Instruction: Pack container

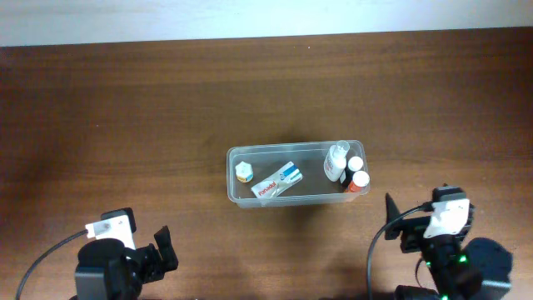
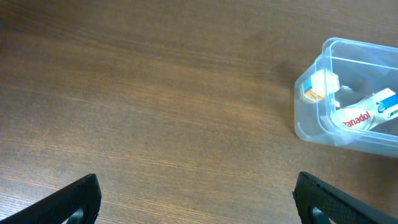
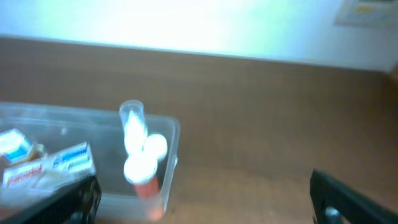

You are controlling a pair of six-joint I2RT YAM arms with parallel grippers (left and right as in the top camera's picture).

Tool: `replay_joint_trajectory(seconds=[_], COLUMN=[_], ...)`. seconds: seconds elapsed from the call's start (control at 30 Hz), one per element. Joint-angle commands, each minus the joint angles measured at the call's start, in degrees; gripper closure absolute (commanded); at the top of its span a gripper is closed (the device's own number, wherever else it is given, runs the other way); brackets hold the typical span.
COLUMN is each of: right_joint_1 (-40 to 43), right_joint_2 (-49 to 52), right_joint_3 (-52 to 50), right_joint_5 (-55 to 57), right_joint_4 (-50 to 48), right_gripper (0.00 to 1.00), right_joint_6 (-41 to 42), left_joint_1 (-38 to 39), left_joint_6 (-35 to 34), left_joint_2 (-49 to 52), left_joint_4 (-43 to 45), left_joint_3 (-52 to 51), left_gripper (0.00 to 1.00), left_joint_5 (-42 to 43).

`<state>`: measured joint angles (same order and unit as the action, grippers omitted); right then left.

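A dark brown wooden table (image 1: 125,125) fills the overhead view, with a strip of pale wall (image 1: 250,17) along its far edge. The container (image 1: 296,148), a clear shallow plastic tub, stands on the table a little right of the middle, open top facing up.

Its long axis runs left to right, about level with the far edge of the table, so one short end faces each side. Inside, at its left end, lies a small white pack (image 1: 243,172) with orange and blue on it. In the middle a white medicine box (image 1: 278,181) lies flat and slightly askew. At the right end three small white-capped bottles (image 1: 356,165) crowd together, one with a red body.

The left gripper (image 2: 196,186) sits on the near side of the container, well apart from it and beyond its left end. Its fingers are spread wide with nothing between them. The right gripper (image 3: 204,183) sits on the near side too, beyond the container's right end, closer to it but not touching. Its fingers are also spread and empty.

No loose item and no lid shows outside the container, so the packing looks finished or nearly so. Any further move would first need something to pick up, and a long forward reach to the container.
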<state>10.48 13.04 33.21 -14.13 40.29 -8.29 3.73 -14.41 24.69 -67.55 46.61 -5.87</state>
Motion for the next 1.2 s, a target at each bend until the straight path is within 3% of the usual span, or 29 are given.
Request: replay_joint_trajectory(seconds=[0.0,0.2,0.4,0.57,0.73,1.17], right_joint_1=[-2.43,-6.71,-8.35,-8.39,-8.61,-8.59], right_joint_2=[-5.81,-12.63,-12.85,-12.85,-12.85,-12.83], right_joint_3=[-9.88,-20.55,-26.71,-32.28,-32.89,-32.89], right_joint_5=[-4.42,-2.38,4.17,13.51,13.70,13.77], right_joint_4=[-8.46,-22.25,-31.61,-37.00,-35.78,-35.80], right_gripper=[0.02,0.02,0.02,0.02,0.02,0.02], right_joint_6=[-3.50,-3.48,-3.17,9.35,5.49,5.57], left_joint_1=[-0.11,-0.11,-0.11,-0.11,-0.11,-0.11], left_joint_6=[-0.33,-0.33,-0.33,-0.33,-0.33,-0.33], left_joint_2=[-0.28,-0.28,-0.28,-0.28,-0.28,-0.28], left_joint_4=[0.00,0.00,0.00,0.00,0.00,0.02], left_joint_3=[-0.46,-0.46,-0.46,-0.46,-0.46,-0.46], left_gripper=[0.01,0.01,0.01,0.01,0.01,0.00], left_joint_5=[0.48,0.48,0.48,0.48,0.48,0.48])
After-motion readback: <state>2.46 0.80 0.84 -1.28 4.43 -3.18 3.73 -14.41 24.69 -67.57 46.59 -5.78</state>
